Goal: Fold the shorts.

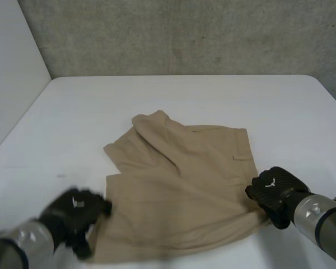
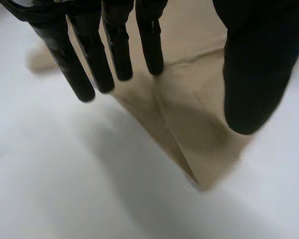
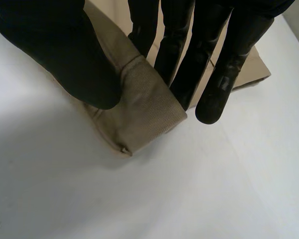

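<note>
Head view has the left hand [image 1: 73, 216] with fingers straight and apart over the near-left corner of the tan shorts [image 1: 179, 185] spread on the table [image 1: 73, 112], the right hand [image 1: 274, 191] pinching their near-right corner, so the left should likely close firmly before it pulls its corner out flat.

plain tan cloth shorts [image 1: 179, 185], unpatterned | white flat tabletop [image 1: 269, 106] | black left hand [image 1: 73, 213] | black right hand [image 1: 277, 193] | mottled grey concrete wall [image 1: 185, 33]

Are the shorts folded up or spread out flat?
Partly folded: the shorts lie in layers, with a far flap turned over onto the rest. They are not a neat bundle yet.
</note>
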